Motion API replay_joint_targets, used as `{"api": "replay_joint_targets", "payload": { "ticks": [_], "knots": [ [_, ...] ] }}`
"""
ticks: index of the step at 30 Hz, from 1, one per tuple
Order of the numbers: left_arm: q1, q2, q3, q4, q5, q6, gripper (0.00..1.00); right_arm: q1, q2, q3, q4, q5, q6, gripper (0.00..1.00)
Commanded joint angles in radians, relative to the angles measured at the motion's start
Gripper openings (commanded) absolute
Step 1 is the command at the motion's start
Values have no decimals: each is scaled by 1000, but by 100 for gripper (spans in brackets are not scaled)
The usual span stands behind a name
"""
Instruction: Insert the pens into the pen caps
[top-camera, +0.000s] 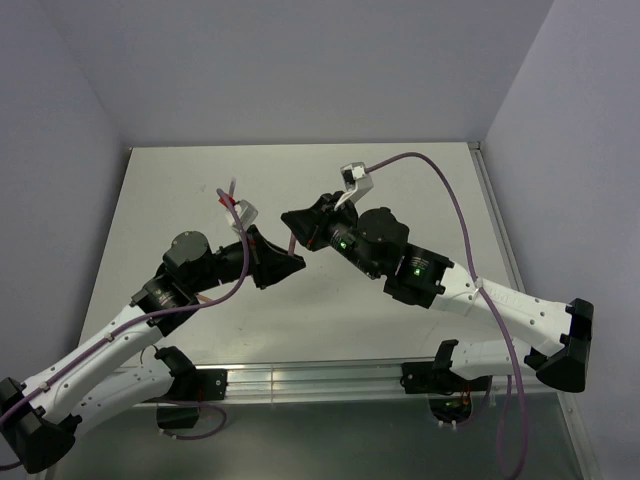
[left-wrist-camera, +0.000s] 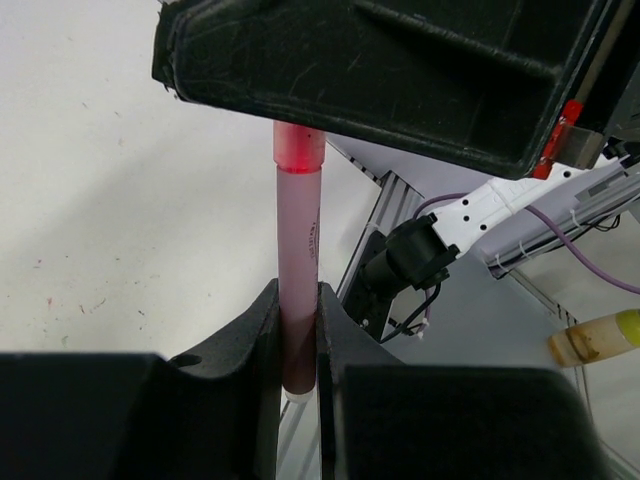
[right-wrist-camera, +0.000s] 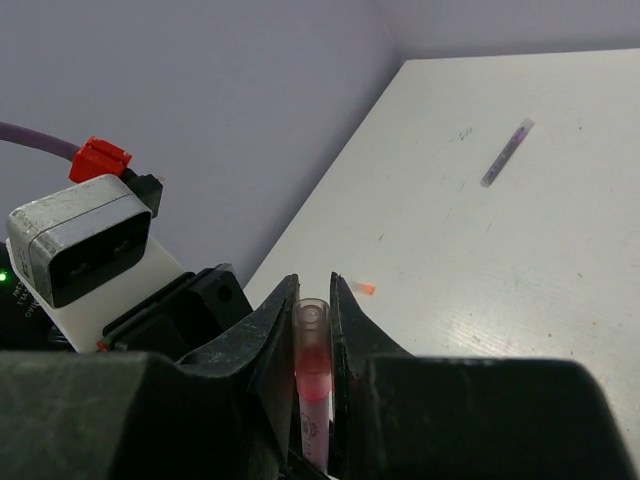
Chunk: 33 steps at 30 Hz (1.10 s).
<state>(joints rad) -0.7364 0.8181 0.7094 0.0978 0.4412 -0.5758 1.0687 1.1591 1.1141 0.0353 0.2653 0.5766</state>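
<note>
The left gripper is closed narrow on one pinkish-red pen, which runs straight toward 12 o'clock to the right gripper. That gripper is pinched just as tight on one pale pinkish cap, open-ended, with red showing inside. How deep the pen sits I cannot tell. On the table, one dark grey pen lies at 1 o'clock, well apart. One small orange bit lies on the table, far below the fingertips.
</note>
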Motion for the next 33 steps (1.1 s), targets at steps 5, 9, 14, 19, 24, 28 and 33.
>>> {"api": "replay_joint_targets", "payload": {
  "ticks": [5, 9, 14, 19, 24, 28, 33],
  "knots": [
    [3, 3, 143, 118, -122, 51, 0, 86, -13, -83, -100, -106, 0, 0],
    [5, 13, 176, 106, -142, 68, 0, 100, -16, -96, -115, -109, 2, 0],
    [5, 24, 196, 108, -153, 77, 0, 122, -12, -111, -107, -110, 17, 0],
    [5, 32, 209, 123, -168, 79, 0, 134, -9, -125, -95, -150, 37, 0],
    [5, 39, 235, 118, -187, 93, 0, 151, 2, -128, -100, -169, 52, 0],
    [5, 47, 257, 117, -199, 109, 0, 181, 17, -134, -113, -164, 57, 0],
    [5, 55, 286, 103, -213, 129, 0, 208, 24, -155, -117, -173, 75, 0]
  ]
}}
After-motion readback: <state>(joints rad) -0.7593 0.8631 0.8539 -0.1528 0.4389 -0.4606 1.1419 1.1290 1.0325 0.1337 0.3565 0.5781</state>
